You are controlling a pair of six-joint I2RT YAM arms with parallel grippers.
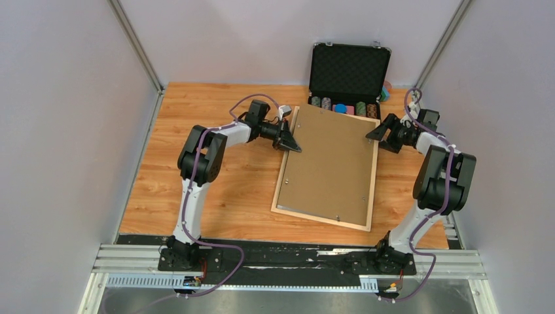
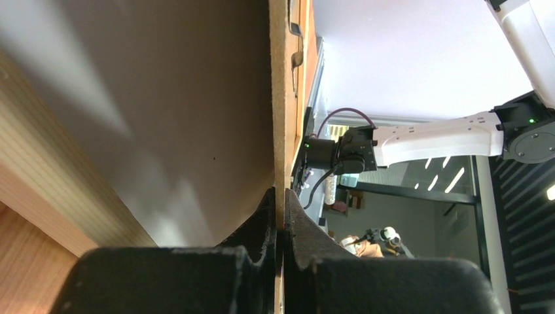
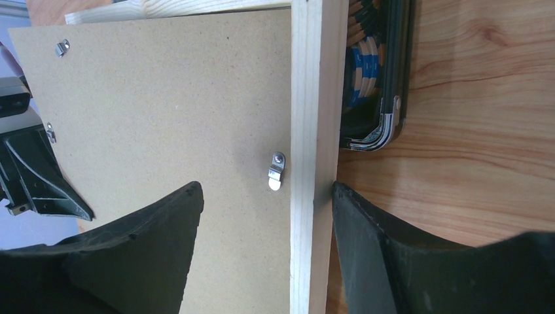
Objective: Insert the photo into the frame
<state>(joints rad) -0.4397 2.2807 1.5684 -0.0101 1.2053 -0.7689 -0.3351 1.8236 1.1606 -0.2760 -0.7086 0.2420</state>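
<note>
Frame [image 3: 317,98] edge inside spread right claw [image 3: 267,190]; left claw [image 2: 280,196] pinches backing board [image 1: 330,163].

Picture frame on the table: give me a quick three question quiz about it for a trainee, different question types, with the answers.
1. True or false: the left hand is open.
2. The right hand has its open fingers either side of: A) the frame side rail, B) a cable, C) nothing.
3. Fill in: the frame lies with its ____ side up.
Key: 1 false, it is shut on the backing board edge. 2 A. 3 back.
</note>
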